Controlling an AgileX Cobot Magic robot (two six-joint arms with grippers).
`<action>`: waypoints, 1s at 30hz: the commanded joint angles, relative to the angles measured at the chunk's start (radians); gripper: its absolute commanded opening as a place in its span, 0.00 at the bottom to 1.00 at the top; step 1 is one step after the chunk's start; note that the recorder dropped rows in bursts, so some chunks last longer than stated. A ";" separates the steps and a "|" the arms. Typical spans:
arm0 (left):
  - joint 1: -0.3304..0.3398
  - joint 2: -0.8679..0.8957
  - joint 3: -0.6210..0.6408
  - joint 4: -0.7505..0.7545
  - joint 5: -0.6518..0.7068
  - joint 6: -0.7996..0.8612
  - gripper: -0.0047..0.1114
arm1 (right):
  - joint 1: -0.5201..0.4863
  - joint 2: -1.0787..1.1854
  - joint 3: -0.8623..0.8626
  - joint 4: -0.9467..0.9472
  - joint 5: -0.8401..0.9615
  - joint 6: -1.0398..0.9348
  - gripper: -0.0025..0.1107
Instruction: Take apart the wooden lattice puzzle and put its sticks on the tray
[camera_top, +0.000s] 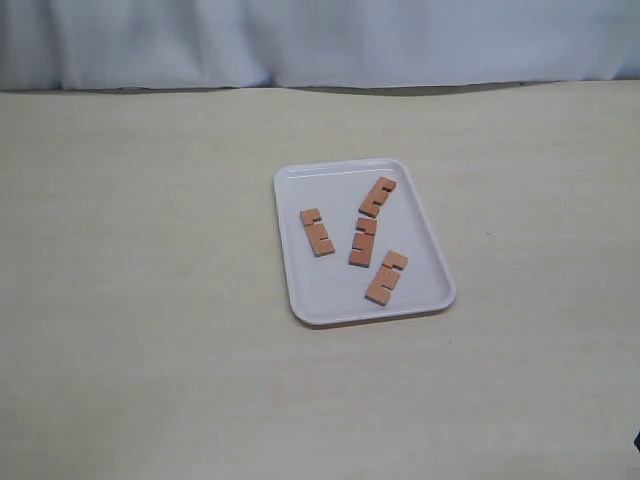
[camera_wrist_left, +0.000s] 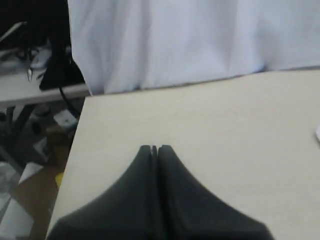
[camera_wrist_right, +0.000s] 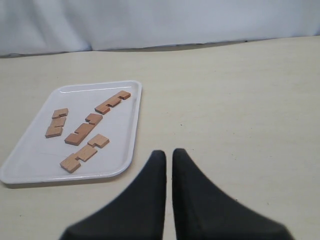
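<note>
The lattice puzzle is no longer assembled. Its sticks lie apart and flat on the white tray (camera_top: 330, 285), several of them: one on the left (camera_top: 317, 231), one at the far side (camera_top: 377, 196), one in the middle (camera_top: 363, 241), one nearest (camera_top: 386, 277). The right wrist view shows the same tray (camera_wrist_right: 35, 150) with the sticks (camera_wrist_right: 82, 129) on it. My right gripper (camera_wrist_right: 169, 152) hangs over bare table beside the tray, fingers nearly touching, nothing between them. My left gripper (camera_wrist_left: 154, 148) is shut and empty, over the table far from the tray.
A white curtain (camera_top: 320, 40) hangs behind the beige table (camera_top: 150, 300). In the left wrist view the table edge (camera_wrist_left: 75, 150) drops off to a cluttered floor with cables. Only a small dark tip of the right arm shows in the exterior view.
</note>
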 joint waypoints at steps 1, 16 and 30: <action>-0.011 -0.194 0.045 -0.007 -0.070 -0.009 0.04 | -0.006 -0.004 0.002 0.000 -0.001 0.000 0.06; -0.127 -0.528 0.099 -0.016 -0.168 -0.005 0.04 | -0.006 -0.004 0.002 0.000 -0.001 0.000 0.06; -0.127 -0.528 0.321 -0.240 -0.240 -0.013 0.04 | -0.006 -0.004 0.002 0.000 -0.001 0.000 0.06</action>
